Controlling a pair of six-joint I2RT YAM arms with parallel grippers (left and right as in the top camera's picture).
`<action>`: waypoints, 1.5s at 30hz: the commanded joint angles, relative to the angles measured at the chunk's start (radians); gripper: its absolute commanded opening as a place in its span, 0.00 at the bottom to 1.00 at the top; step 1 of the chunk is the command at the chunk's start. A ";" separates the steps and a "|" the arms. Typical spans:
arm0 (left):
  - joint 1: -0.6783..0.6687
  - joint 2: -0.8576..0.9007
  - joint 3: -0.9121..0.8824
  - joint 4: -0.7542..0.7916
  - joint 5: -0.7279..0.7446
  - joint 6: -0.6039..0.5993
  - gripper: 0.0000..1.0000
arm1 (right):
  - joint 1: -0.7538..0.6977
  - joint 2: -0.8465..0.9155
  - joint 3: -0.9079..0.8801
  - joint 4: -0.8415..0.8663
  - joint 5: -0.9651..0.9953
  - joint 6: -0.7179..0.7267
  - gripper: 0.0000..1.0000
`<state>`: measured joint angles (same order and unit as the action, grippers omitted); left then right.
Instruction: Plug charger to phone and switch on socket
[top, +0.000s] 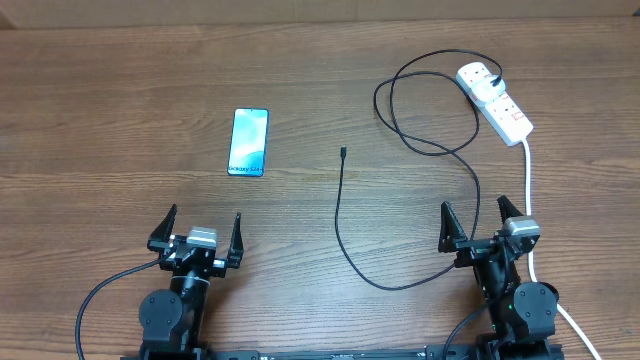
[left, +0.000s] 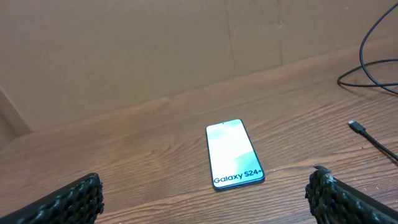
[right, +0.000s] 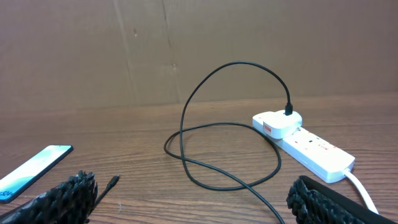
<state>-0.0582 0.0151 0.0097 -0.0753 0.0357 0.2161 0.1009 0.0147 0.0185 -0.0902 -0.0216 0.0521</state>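
Note:
The phone (top: 249, 142) lies flat on the wooden table, its blue screen lit; the left wrist view shows the phone (left: 234, 154) just ahead of my left gripper (top: 204, 216), which stands open and empty. The charger (top: 338, 215) is a thin black cable. Its connector tip (top: 343, 152) lies loose mid-table, right of the phone. From there the cable loops back to a white adapter (right: 278, 122) plugged into the socket (top: 495, 102) at the far right. My right gripper (top: 474, 207) is open and empty, with cable loops (right: 230, 177) on the table ahead of it.
The socket's thick white cord (top: 528, 190) runs down the right side, past the right arm's base. A brown cardboard wall (right: 199, 50) stands along the table's far edge. Bare wood lies between the phone and the connector tip.

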 joint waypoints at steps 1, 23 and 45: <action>0.005 -0.010 -0.005 -0.002 -0.010 -0.007 1.00 | 0.006 -0.012 -0.010 0.008 0.014 0.002 1.00; 0.005 -0.010 0.006 0.002 0.002 -0.043 1.00 | 0.006 -0.012 -0.006 0.009 0.013 0.002 1.00; 0.006 0.436 0.473 -0.100 0.004 -0.071 1.00 | 0.005 0.137 0.335 -0.177 0.009 0.003 1.00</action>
<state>-0.0582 0.3504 0.3454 -0.1387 0.0364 0.1585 0.1005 0.0780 0.2481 -0.2333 -0.0185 0.0517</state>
